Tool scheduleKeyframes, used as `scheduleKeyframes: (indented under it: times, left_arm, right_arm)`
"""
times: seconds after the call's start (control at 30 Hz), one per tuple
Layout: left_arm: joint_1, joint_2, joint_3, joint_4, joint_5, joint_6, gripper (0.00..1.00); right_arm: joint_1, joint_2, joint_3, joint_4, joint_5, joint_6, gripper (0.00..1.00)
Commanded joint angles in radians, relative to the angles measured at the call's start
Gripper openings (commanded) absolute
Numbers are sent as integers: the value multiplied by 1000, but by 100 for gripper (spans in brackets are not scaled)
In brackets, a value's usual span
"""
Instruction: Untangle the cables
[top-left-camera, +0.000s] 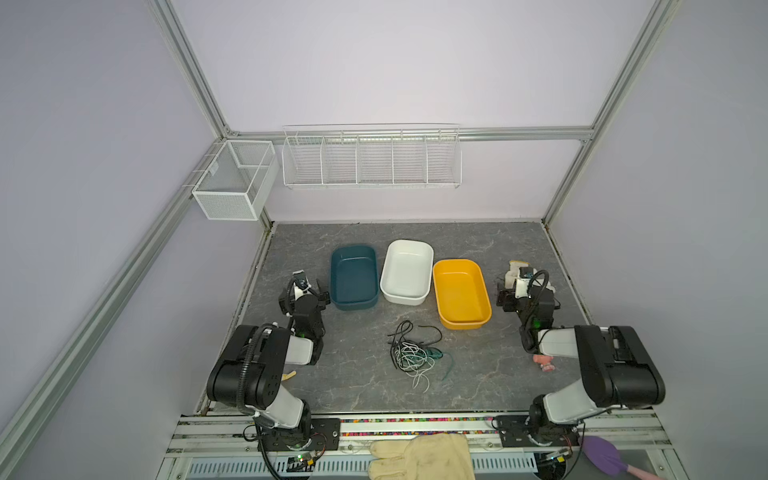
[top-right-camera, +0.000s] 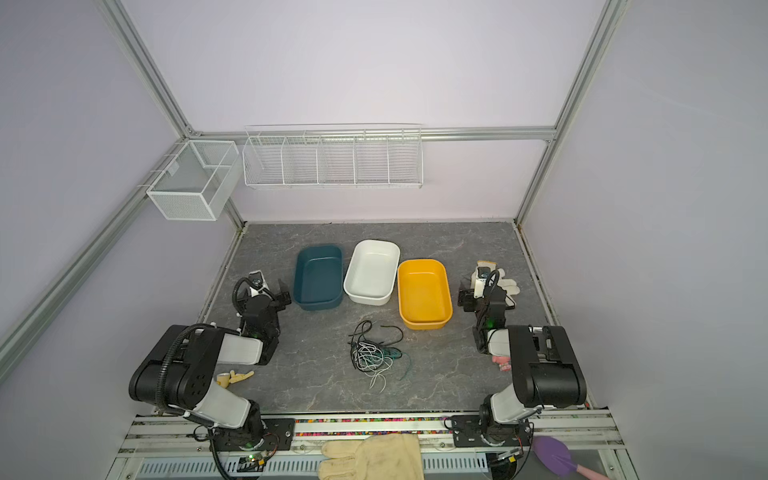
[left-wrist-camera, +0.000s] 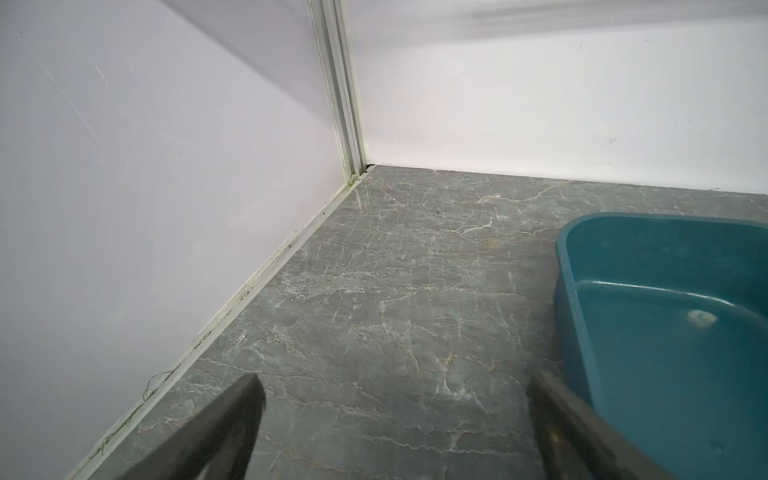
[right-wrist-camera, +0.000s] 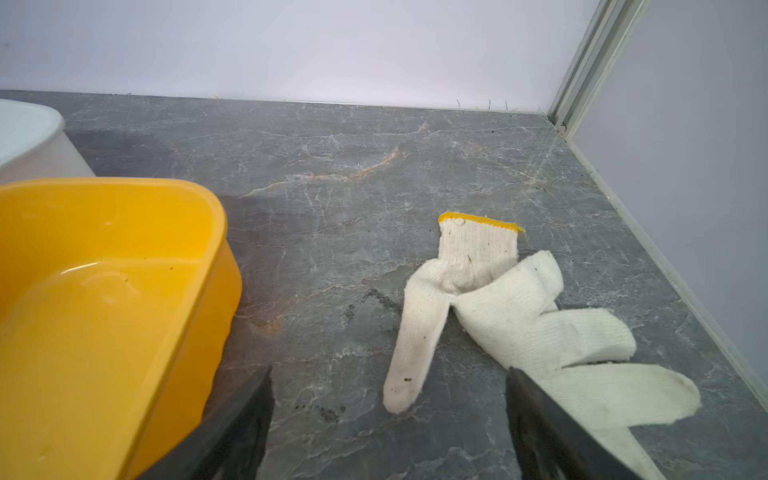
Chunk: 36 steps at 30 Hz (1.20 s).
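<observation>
The cables (top-left-camera: 412, 353) (top-right-camera: 375, 353) lie in one tangle of thin black, white and teal-green cords on the grey marbled table, in front of the bins, in both top views. Neither wrist view shows them. My left gripper (top-left-camera: 305, 291) (left-wrist-camera: 395, 384) hovers open over bare table beside the teal bin (left-wrist-camera: 566, 266), far left of the tangle. My right gripper (top-left-camera: 527, 289) (right-wrist-camera: 390, 374) is open too, right of the yellow bin (right-wrist-camera: 219, 216), with nothing between its jaws. A white knit glove (right-wrist-camera: 498, 299) lies just ahead of it.
The teal bin (top-left-camera: 355, 306), a white bin (top-left-camera: 403, 300) and the yellow bin (top-left-camera: 463, 325) stand in a row behind the tangle. Wire baskets (top-left-camera: 372, 160) hang on the back wall. A beige glove (top-left-camera: 419, 455) and purple trowel (top-left-camera: 602, 455) lie on the front rail.
</observation>
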<state>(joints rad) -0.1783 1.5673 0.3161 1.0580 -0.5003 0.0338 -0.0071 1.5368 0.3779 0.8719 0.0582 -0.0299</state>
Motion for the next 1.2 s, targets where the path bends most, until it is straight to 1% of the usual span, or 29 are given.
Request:
scheduleKeyframes:
  times: [0.0,0.7,0.73,0.77,0.83,0.9,0.97,1.03,1.1,1.13,1.17]
  left_arm:
    - [6,10,10,28,-8,-7,99]
    - [5,10,11,29,-8,-8,99]
    - [5,10,11,30,-9,-8,99]
    - [5,10,10,28,-8,-9,99]
    - [5,9,11,28,-8,-8,99]
    - [5,9,10,29,-7,-9,99]
    - [5,9,11,29,-8,-8,99]
    - [5,9,11,28,-8,-9,99]
    - [5,10,11,28,-8,-8,99]
    - [5,9,11,29,-8,-8,99]
    - [5,10,11,28,-8,-7,99]
  right_arm:
    - [-5,-4,9,-1,-8,-2,88]
    - [-4,-5,6,2,-7,-2,88]
    - [-4,-5,5,7,1,-2,88]
    - [-4,-15,14,-6,48,16,88]
    - [-4,-78,40,-112,97,35,88]
    - [2,-176,63,-225,73,17,88]
    - [21,-279,52,-275,99,26,88]
    - [30,-387,41,-308,31,49,88]
    - [58,-484,70,-394,-57,50,88]
    - [93,-532,88,-439,-80,36,88]
    - [132,-574,98,-461,-77,30,88]
